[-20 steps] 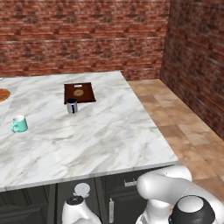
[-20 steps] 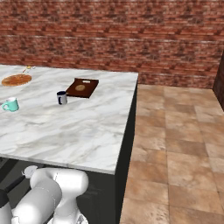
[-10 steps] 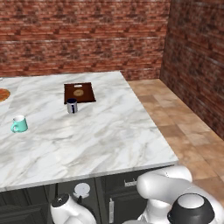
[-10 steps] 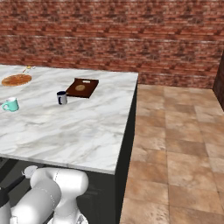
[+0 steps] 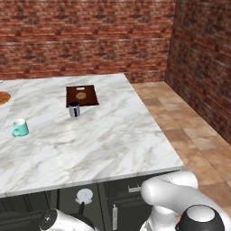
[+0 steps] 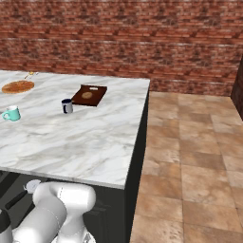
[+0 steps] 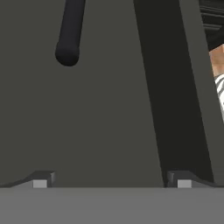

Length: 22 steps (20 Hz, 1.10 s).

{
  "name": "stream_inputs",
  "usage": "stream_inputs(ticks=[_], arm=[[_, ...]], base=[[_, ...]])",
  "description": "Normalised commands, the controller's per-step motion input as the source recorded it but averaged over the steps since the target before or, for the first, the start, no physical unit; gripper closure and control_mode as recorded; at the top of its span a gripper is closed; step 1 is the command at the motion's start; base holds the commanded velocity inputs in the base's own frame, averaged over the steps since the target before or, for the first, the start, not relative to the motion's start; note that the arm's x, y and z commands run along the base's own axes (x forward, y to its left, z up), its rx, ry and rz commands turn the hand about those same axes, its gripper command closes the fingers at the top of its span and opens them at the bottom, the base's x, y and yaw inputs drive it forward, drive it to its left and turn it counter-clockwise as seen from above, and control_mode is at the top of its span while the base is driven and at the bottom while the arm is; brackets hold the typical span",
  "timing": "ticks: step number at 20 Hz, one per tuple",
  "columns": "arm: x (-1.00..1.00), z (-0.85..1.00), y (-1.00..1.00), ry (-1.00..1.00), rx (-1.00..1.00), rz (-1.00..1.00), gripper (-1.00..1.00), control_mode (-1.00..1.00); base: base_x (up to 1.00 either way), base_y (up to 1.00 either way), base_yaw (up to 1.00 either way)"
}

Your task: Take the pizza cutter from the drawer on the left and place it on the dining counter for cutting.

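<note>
The pizza cutter's pale round wheel [image 5: 84, 195] lies in the open drawer [image 5: 63, 200] just under the front edge of the dining counter [image 5: 103, 144]; its black handle [image 5: 82, 208] points toward me. From the right base the wheel [image 6: 33, 185] and the dark handle [image 6: 16, 199] show below the marble slab [image 6: 95, 142]. In the hand view my gripper [image 7: 111, 180] is open and holds nothing. It hovers over the drawer's dark grey floor [image 7: 109, 113]. The end of the cutter's black handle [image 7: 70, 33] shows ahead of the left fingertip [image 7: 41, 180], apart from it.
On the counter stand a dark brown board [image 5: 81, 95], a dark blue cup [image 5: 74, 109] and a teal mug [image 5: 20, 128], with a pizza [image 6: 18, 87] at the far left. A brick wall runs behind. Tiled floor [image 6: 190, 156] lies to the right.
In the left base view the arm's wrist has slid left and slightly down below the counter's edge. The cutter and the things on the counter have not moved. The gripper stays open.
</note>
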Motion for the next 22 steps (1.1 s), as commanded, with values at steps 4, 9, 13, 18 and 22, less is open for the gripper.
stream_inputs(ticks=[4, 9, 13, 18, 22], arm=[[0.21, 0.18, -0.27, -0.19, -0.01, 0.0, -1.0, -1.0], [0.31, 0.2, -0.28, -0.04, 0.0, 0.0, -1.0, -1.0], [0.43, 0.08, -0.26, 0.0, 0.01, 0.04, -1.0, -1.0], [0.38, 0.02, -0.15, 0.0, 0.04, 0.08, -1.0, -1.0], [0.38, 0.0, -0.01, 0.0, 0.03, 0.08, -1.0, -1.0]], base=[[0.0, 0.0, 0.0], [0.0, 0.0, 0.0], [0.0, 0.0, 0.0], [0.0, 0.0, 0.0], [0.0, 0.0, 0.0]])
